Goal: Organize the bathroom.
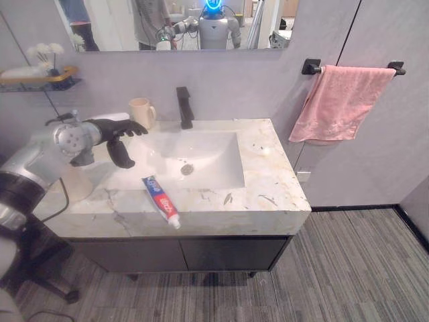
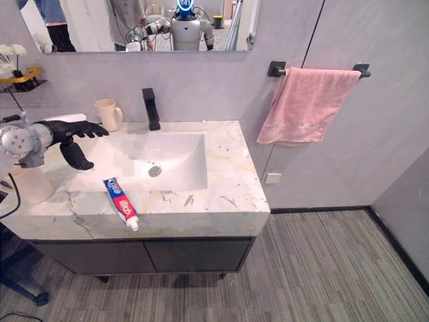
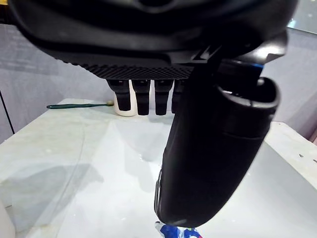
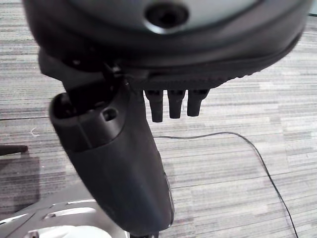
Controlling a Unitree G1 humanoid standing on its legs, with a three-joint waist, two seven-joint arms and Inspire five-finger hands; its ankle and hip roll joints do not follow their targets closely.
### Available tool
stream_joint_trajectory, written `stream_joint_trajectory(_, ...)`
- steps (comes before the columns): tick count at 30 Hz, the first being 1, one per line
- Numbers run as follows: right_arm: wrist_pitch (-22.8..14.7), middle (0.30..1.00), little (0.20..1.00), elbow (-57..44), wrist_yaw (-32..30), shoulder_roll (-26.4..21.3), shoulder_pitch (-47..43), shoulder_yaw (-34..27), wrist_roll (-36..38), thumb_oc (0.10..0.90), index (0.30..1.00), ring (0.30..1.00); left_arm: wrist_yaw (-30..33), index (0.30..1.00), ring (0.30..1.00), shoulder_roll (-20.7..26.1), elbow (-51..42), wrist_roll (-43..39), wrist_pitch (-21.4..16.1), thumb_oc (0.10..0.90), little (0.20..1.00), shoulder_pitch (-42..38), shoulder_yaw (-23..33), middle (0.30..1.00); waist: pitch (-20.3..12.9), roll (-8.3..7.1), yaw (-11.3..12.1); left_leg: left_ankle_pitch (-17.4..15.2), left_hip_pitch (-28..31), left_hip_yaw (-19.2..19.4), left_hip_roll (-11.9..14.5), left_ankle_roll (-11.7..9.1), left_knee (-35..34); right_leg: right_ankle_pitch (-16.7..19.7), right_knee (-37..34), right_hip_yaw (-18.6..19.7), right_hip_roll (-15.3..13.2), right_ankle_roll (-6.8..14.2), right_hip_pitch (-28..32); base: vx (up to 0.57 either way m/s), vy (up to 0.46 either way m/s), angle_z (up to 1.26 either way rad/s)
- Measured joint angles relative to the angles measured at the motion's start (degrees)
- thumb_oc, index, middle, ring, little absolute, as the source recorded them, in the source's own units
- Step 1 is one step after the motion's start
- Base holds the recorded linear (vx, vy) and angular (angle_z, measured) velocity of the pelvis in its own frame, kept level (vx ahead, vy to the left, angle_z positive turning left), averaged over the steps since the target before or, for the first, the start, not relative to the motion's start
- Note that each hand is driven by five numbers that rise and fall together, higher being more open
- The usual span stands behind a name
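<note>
A red, white and blue toothpaste tube (image 1: 161, 201) lies on the marble counter (image 1: 268, 181) at the front edge, in front of the left part of the white sink basin (image 1: 201, 157); its end also shows in the left wrist view as the tube (image 3: 176, 232). At the back left stands a cream cup (image 1: 141, 112), and a green toothbrush (image 3: 79, 105) lies on the counter beside it. My left hand (image 1: 114, 131) hovers open over the basin's left edge, fingers straight toward the cup, holding nothing. My right hand (image 4: 119, 163) hangs open over the striped floor.
A black faucet (image 1: 184, 107) rises behind the basin. A pink towel (image 1: 338, 100) hangs from a black bar on the back wall, right of the sink. A wall shelf (image 1: 40, 79) with white flowers sits at the upper left. A white container (image 2: 28, 184) stands on the counter's left end.
</note>
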Motion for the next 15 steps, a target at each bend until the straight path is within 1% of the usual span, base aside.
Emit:
stream_joint_trajectory(8, 0.22, 0.9, 0.9, 0.02, -0.07, 0.0, -0.01, -0.03, -0.02, 0.8, 0.9, 0.9, -3.55, 0.9, 0.9, 0.0, -0.23, 0.03, 0.12, 0.8, 0.9, 0.54, 0.01, 0.9, -0.2, 0.25, 0.02, 0.0, 0.01, 0.01, 0.0, 0.0, 0.0, 0.01, 0.02, -0.06, 0.01, 0.0, -0.02, 0.0, 0.0, 0.0)
stream_joint_trajectory(12, 0.46, 0.9, 0.9, 0.04, -0.11, 0.0, -0.03, -0.11, -0.03, 0.8, 0.9, 0.9, -4.6, 0.9, 0.9, -0.01, -1.61, 0.09, 0.17, 0.8, 0.9, 3.04, 0.14, 0.9, -0.67, 0.64, 0.15, 0.0, 0.02, 0.02, -0.01, 0.0, 0.0, 0.01, 0.0, -0.06, -0.01, 0.0, -0.02, 0.0, 0.0, 0.0)
stream_joint_trajectory(15, 0.48, 0.9, 0.9, 0.05, -0.14, 0.0, -0.03, -0.13, -0.04, 0.8, 0.9, 0.9, -6.76, 0.9, 0.9, -0.03, -2.49, 0.06, 0.2, 0.8, 0.9, 5.71, 0.19, 0.9, -0.83, 0.86, 0.03, 0.0, 0.02, 0.03, 0.04, 0.0, -0.01, 0.01, -0.02, -0.04, 0.05, 0.0, -0.06, 0.0, 0.0, 0.0)
